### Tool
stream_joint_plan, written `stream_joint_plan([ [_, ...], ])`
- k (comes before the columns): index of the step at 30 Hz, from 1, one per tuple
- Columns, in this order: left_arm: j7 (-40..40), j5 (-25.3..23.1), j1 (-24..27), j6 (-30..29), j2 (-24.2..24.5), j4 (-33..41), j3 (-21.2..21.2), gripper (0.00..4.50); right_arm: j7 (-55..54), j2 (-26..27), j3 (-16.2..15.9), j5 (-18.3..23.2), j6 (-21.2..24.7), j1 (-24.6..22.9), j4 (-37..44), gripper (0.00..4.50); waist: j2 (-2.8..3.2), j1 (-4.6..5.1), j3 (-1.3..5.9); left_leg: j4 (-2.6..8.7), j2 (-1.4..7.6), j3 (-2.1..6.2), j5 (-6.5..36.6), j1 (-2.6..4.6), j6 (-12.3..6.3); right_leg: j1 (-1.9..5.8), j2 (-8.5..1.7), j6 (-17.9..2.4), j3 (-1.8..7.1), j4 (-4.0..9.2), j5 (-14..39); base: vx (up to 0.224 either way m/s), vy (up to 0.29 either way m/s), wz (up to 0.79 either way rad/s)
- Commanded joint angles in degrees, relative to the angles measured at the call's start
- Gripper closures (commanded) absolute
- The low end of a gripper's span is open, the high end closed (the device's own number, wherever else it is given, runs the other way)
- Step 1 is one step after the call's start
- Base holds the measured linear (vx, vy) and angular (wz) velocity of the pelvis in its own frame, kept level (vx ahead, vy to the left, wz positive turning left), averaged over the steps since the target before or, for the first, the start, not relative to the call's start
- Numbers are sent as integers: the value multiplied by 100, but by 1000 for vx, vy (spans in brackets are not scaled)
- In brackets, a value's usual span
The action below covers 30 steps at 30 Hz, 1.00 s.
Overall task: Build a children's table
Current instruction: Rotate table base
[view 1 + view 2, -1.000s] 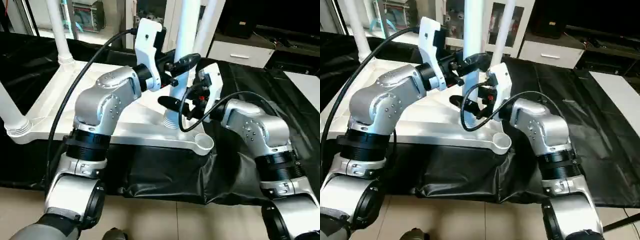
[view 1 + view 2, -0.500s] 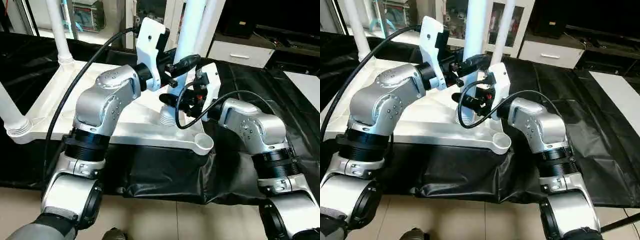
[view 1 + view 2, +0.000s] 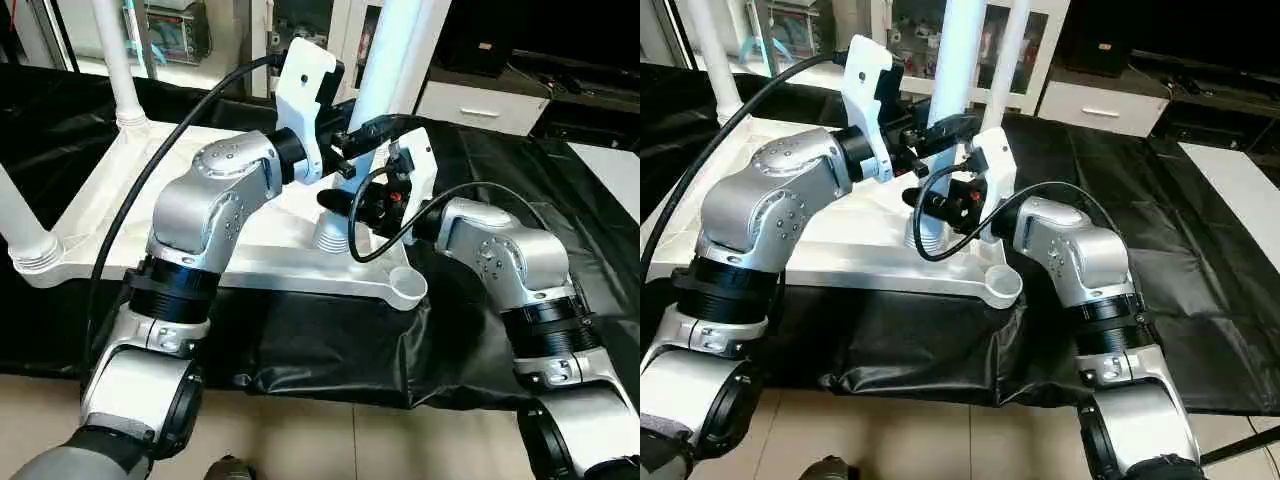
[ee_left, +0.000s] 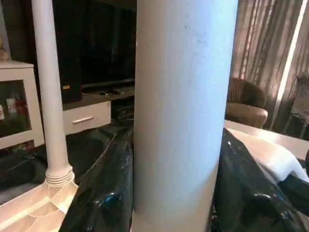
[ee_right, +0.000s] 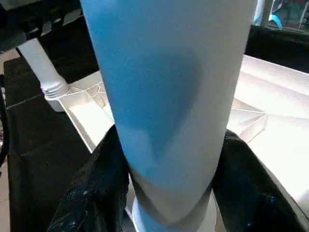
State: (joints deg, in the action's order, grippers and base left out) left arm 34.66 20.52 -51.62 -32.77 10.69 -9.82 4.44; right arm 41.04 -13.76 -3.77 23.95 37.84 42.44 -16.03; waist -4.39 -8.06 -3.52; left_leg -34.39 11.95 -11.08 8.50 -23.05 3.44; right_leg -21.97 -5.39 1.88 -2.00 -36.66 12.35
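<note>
The white tabletop (image 3: pixel 120 190) lies underside up on a black sheet. A long white leg (image 3: pixel 388 50) leans to the right, and its ribbed end (image 3: pixel 330 235) stands on the tabletop just left of the empty near right corner socket (image 3: pixel 408 285). My left gripper (image 3: pixel 355 165) is shut on this leg, one black finger on each side. My right gripper (image 3: pixel 372 207) grips the same leg lower down. In the right wrist view its black fingers (image 5: pixel 99 186) press both sides of the leg (image 5: pixel 169 96).
Legs stand in the far left socket (image 3: pixel 115 60) and the near left socket (image 3: pixel 22 235), and another rises at the back right (image 3: pixel 425 35). Black sheeting (image 3: pixel 330 340) hangs over the table's front edge. Cabinets and a white drawer unit (image 3: pixel 480 105) are behind.
The right gripper has closed onto the leg's lower part. The leg has tilted further right at its top, and its ribbed end has shifted slightly left on the tabletop.
</note>
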Motion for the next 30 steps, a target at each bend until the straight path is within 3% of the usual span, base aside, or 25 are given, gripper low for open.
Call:
stream_joint_plan([
  [1,151,56,-44,5,-35,167,86,267,-67,-107,83,-94,-90,51,-91,182,92,39,455,429,91,44,1097,245,644,164,-207,-1005,117,366,11,0,0,0],
  [6,210,4,-35,30,12,168,125,267,-83,-96,73,-156,-132,90,-118,137,92,41,450,433,93,44,1090,243,634,160,-205,-1020,117,366,8,0,0,0],
  [8,218,-12,-29,41,26,165,134,267,-92,-90,79,-164,-143,100,-134,135,68,42,452,431,92,40,1084,242,637,161,-204,-1013,117,371,24,0,0,0],
  [15,276,-52,-18,53,63,170,148,267,-77,-78,91,-165,-217,141,-218,135,77,38,452,430,95,39,1064,246,614,156,-210,-1007,120,370,48,0,0,0],
  [26,344,-87,-34,78,98,172,178,267,111,-76,76,-128,-250,102,-171,237,94,43,444,442,99,46,1164,247,625,151,-211,-1008,120,377,107,0,0,0],
  [30,355,-100,-27,81,93,170,181,267,124,-63,80,-129,-271,81,-154,251,92,42,448,440,97,44,1151,251,638,150,-206,-1017,118,374,71,0,0,0],
])
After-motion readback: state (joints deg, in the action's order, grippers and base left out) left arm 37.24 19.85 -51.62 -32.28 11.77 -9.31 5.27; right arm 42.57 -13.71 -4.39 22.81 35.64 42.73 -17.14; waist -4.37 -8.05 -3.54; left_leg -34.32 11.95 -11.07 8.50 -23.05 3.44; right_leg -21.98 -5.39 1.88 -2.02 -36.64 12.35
